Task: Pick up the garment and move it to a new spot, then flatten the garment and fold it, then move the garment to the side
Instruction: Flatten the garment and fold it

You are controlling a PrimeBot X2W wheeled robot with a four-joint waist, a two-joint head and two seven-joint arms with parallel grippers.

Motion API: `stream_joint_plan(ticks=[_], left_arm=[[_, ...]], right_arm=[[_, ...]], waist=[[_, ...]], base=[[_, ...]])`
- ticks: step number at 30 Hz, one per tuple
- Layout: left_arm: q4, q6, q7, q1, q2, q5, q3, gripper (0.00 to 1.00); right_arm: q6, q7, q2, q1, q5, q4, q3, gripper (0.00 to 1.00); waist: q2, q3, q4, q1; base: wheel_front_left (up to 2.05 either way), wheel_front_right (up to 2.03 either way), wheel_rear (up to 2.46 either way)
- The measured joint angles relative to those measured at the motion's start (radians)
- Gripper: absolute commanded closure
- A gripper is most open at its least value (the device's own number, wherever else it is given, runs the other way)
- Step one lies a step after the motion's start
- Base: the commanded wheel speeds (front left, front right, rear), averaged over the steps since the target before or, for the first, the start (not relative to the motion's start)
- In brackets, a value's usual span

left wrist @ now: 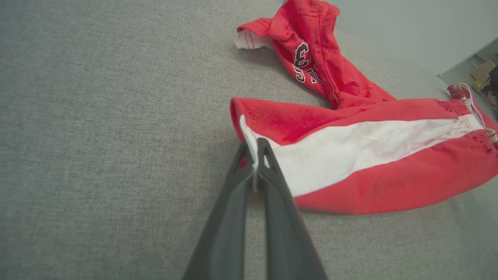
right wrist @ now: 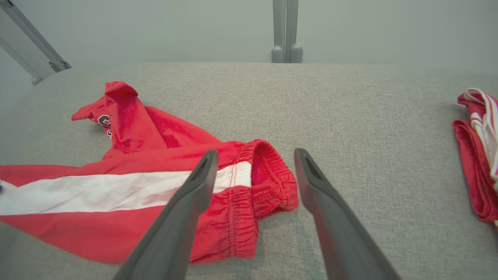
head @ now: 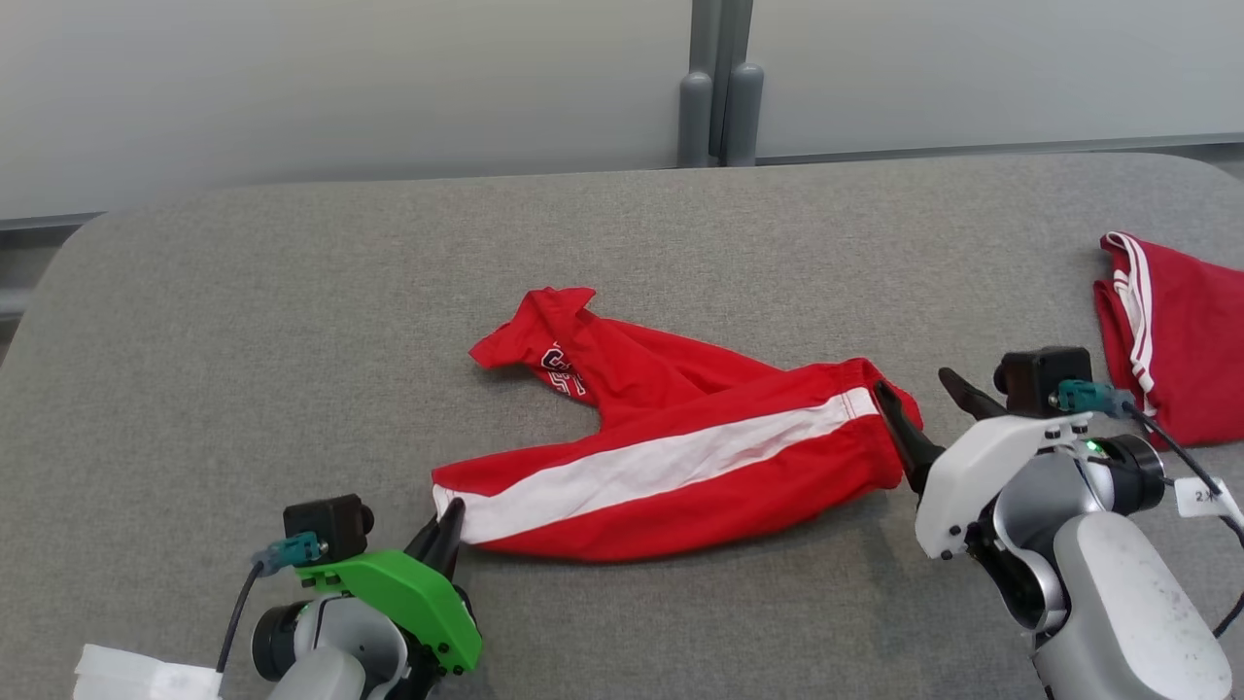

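While the garment [head: 680,467] lies rumpled near the middle of the counter [head: 292,292], a little toward its near edge, the task looks to be at its very first step. The left gripper [left wrist: 255,155] is pinched tight on the hem [left wrist: 249,136] at the end of the white stripe [left wrist: 350,149], on the garment's left end. The cloth is not yet lifted off the counter. The right gripper [right wrist: 255,153] stands wide at the other end. One finger is over the waistband [right wrist: 268,179] and the other over bare counter just beside it, and it grips nothing. Whether it touches the cloth I cannot tell.

One leg is bunched and twisted toward the far edge, so by my reading everything is left to do: the move to a new spot, flattening, folding and setting aside.

No container is in use. A second garment [head: 1176,340], red with white trim, lies straight on the counter at the right edge, well apart from the first.
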Motion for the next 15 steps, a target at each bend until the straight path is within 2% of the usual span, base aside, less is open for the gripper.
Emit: stream_joint_plan(ticks=[8, 14, 15], left_arm=[[0.024, -0.006, -0.013, -0.017, -0.020, 0.001, -0.014, 1.00], [0.041, -0.011, -0.022, -0.033, -0.023, 0.001, -0.017, 1.00], [0.043, -0.014, -0.024, -0.037, -0.023, 0.001, -0.017, 1.00]], right_arm=[[0.000, 0.178, -0.079, -0.114, 0.103, 0.092, 0.093, 0.00], [0.000, 0.226, -0.106, -0.159, 0.152, 0.142, 0.148, 0.00], [0.000, 0.230, -0.110, -0.165, 0.159, 0.152, 0.156, 0.07]], waist=[[0.0000, 0.016, 0.025, 0.0000], [0.0000, 0.031, 0.033, 0.0000], [0.0000, 0.034, 0.034, 0.0000]], base=[[0.00, 0.00, 0.00], [0.00, 0.00, 0.00], [0.00, 0.00, 0.00]])
